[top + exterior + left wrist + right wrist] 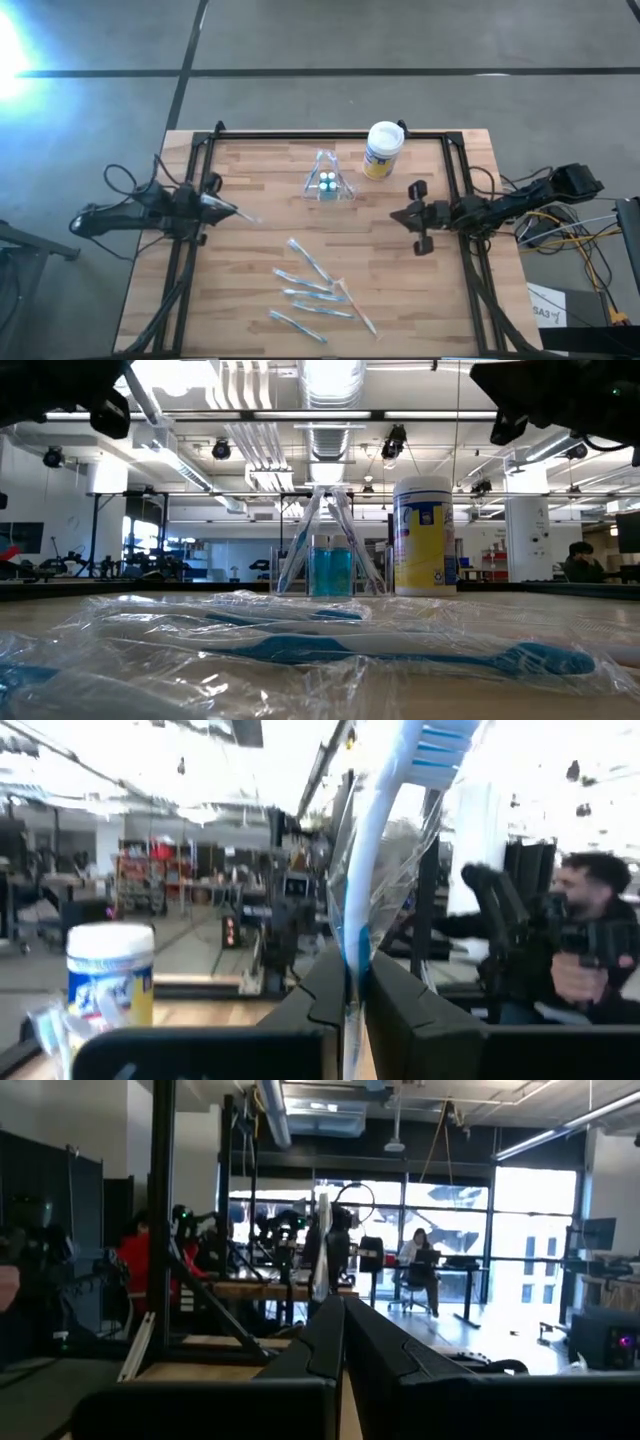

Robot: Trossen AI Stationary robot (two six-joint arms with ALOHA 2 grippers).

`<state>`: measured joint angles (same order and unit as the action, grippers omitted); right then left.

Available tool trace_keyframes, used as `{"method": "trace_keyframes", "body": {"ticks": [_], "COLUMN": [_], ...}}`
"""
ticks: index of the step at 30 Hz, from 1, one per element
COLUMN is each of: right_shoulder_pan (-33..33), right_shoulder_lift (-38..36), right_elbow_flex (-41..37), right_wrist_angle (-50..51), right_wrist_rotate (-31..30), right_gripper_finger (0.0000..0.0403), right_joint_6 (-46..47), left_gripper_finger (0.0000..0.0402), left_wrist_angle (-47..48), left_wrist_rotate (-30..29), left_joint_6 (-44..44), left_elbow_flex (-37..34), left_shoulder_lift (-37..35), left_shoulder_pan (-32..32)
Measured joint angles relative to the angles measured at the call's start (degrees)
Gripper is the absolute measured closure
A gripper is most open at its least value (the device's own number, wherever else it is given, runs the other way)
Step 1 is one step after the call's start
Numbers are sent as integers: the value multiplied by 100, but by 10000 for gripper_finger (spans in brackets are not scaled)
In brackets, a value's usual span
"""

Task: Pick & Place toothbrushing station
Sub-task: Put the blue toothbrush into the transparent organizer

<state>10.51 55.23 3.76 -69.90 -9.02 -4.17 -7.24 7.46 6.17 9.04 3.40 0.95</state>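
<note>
1. The toothbrushing station (328,185) stands upright at the back centre of the table (250,300), just beside the white-lidded canister (382,150) but apart from it; in the low view two wrapped toothbrushes in it lean together towards the top, so its long axis runs vertical, with blue liquid in the base.
2. The left gripper (238,212) is over the table's left side, fingers pinched on a wrapped toothbrush (385,830); the brush's blue-bristled head rises clear of the fingers.
3. The right gripper (398,215) is over the right side, jaws fully together on nothing, well apart from the station.
4. More wrapped toothbrushes (315,290) lie scattered on the front part of the table.
</note>
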Motion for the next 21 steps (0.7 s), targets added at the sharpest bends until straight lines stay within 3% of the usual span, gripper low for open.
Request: {"method": "trace_keyframes", "body": {"ticks": [5, 9, 21], "right_shoulder_pan": [-1, -1, -1], "right_shoulder_lift": [-249, -311, -591], "right_elbow_flex": [-214, -263, -324], "right_wrist_angle": [6, 17, -62], "right_wrist_rotate": [-5, -15, -175], "right_gripper_finger": [394, 394, 394], "right_joint_6": [-4, 12, -207], "left_gripper_finger": [382, 380, 378], "left_wrist_angle": [457, 501, 618], "left_wrist_rotate": [-36, -336, -410], "left_joint_6": [3, -10, -136], "left_elbow_flex": [-10, -87, -305], "left_shoulder_lift": [-173, -181, -197], "left_shoulder_pan": [0, 0, 4]}}
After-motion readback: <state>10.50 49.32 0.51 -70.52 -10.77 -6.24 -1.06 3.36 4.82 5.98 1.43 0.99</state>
